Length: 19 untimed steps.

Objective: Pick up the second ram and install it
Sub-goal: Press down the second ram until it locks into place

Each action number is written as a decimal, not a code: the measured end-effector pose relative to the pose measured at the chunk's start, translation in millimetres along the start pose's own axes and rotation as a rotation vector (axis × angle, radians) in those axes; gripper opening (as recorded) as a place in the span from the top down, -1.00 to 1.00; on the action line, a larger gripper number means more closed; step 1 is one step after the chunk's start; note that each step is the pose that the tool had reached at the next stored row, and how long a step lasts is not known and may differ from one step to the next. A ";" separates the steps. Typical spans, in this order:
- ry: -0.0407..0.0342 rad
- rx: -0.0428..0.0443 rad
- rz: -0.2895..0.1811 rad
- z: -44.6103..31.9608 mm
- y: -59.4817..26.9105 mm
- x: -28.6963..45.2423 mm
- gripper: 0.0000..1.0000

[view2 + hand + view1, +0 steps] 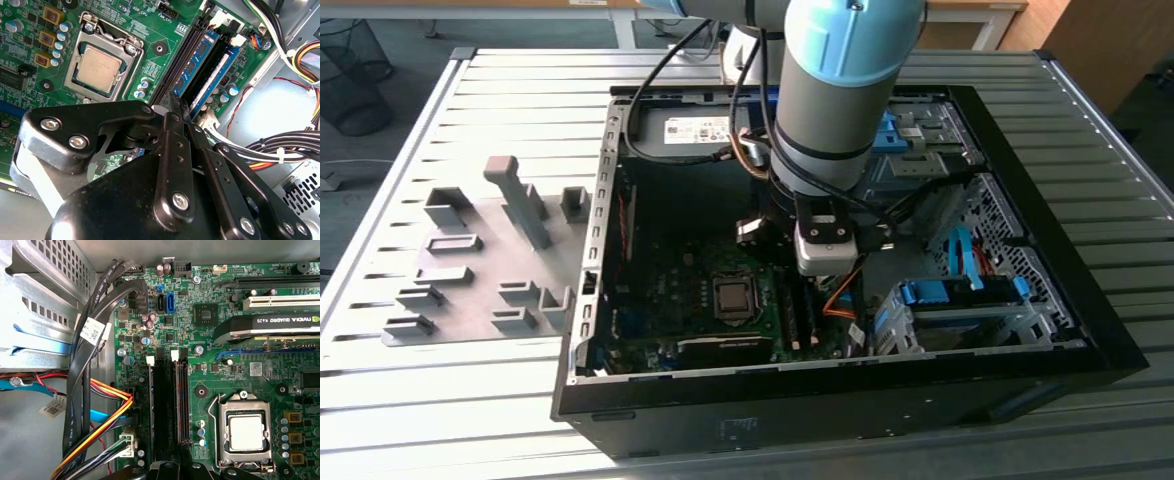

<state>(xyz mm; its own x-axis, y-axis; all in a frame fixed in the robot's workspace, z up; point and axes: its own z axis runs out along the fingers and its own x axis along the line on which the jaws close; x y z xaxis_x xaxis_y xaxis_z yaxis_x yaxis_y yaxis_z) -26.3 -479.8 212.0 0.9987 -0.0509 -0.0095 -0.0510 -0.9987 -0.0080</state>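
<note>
The second ram stands in a motherboard slot at upper right of the second wrist view; the end effector, fingers closed together, hovers just above it; seating appears largely done.

Glossy black metal claw, ribbed matt metal table

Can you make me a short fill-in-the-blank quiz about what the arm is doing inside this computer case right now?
1. The gripper hangs inside the open computer ____.
2. In the second wrist view, blue RAM sticks stand in the long black slots beside the ____ socket.
3. On the slatted table, at the exterior view's left, lies a grey ____ with a tall post.

Missing words: case; processor; tray
</note>
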 end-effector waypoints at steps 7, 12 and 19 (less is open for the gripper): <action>0.0000 0.0000 0.000 0.0 0.0 0.0 0.76; 0.0002 0.0005 0.000 -0.5 -0.1 0.0 0.62; 0.0000 -0.0007 0.000 -17.3 -0.2 -0.1 0.62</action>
<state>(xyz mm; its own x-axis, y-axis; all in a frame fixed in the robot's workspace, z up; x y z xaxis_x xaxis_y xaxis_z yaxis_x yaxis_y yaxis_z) -26.3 -479.8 229.4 0.9987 -0.0511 -0.0094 -0.0511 -0.9987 -0.0073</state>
